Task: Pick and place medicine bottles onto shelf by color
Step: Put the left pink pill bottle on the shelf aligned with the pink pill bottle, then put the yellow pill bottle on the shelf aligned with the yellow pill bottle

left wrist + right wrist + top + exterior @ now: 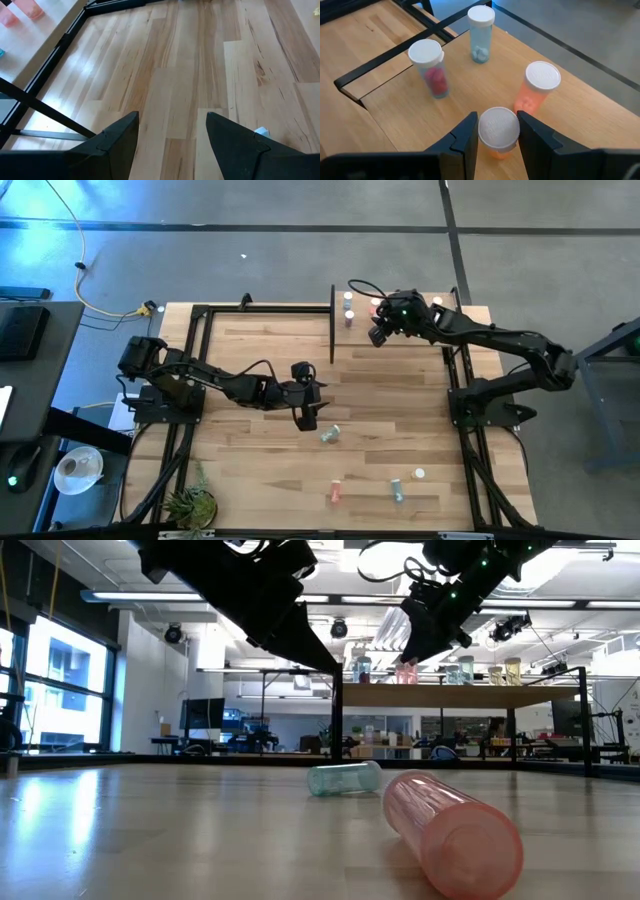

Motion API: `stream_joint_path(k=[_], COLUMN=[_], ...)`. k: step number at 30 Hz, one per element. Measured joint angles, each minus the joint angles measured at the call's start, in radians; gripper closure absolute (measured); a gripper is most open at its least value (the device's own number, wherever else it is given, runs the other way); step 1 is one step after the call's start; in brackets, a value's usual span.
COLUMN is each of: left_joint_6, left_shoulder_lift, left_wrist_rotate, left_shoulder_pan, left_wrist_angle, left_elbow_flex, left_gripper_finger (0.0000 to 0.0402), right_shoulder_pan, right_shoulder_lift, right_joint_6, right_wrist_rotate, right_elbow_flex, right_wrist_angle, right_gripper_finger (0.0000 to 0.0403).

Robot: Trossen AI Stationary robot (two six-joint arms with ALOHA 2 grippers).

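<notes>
Nearest the low camera, a pink bottle [455, 832] lies on its side on the table [260, 480]; just behind it lies a teal bottle [344, 778], also on its side. From above, loose bottles lie along the table's near part: a red one [336, 493], a blue-grey one [397, 491], a white cap [419, 474], and the teal one near mid-table. Left gripper [307, 416] hangs beside the teal bottle, fingers [118, 137] spread wide, nothing between them, bare wood below. Farther back, the shelf [420, 330] stands at the far right of the table. Right gripper [496, 131] is over it, fingers closed on the white cap of an orange bottle [498, 131], upright on the shelf. Beyond it on the shelf stand three more, upright and apart: an orange-pink bottle [537, 90], a red-filled bottle [432, 67], and a pale blue bottle [481, 33] farthest.
</notes>
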Motion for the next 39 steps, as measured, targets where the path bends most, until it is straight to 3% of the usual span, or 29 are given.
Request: stream_joint_path(k=[8,22,39], left_joint_6=[0.000,0.000,-0.003], left_shoulder_lift=[0.000,0.000,0.000], left_wrist_rotate=[0.000,0.000,0.000], left_shoulder_pan=[0.000,0.000,0.000], left_wrist_angle=[-0.006,-0.006,-0.006], left_elbow_flex=[0.000,0.000,0.000], left_gripper_finger=[0.0181,0.0181,0.0181], right_shoulder_pan=[0.000,0.000,0.016], right_shoulder_lift=[-0.001,0.000,-0.125], right_joint_6=[0.002,-0.007,0.001], right_wrist_rotate=[0.001,0.057,0.011], right_elbow_flex=[0.000,-0.002,-0.002], right_wrist_angle=[-0.013,-0.023,-0.034], right_gripper_finger=[0.0290,0.0227,0.0222])
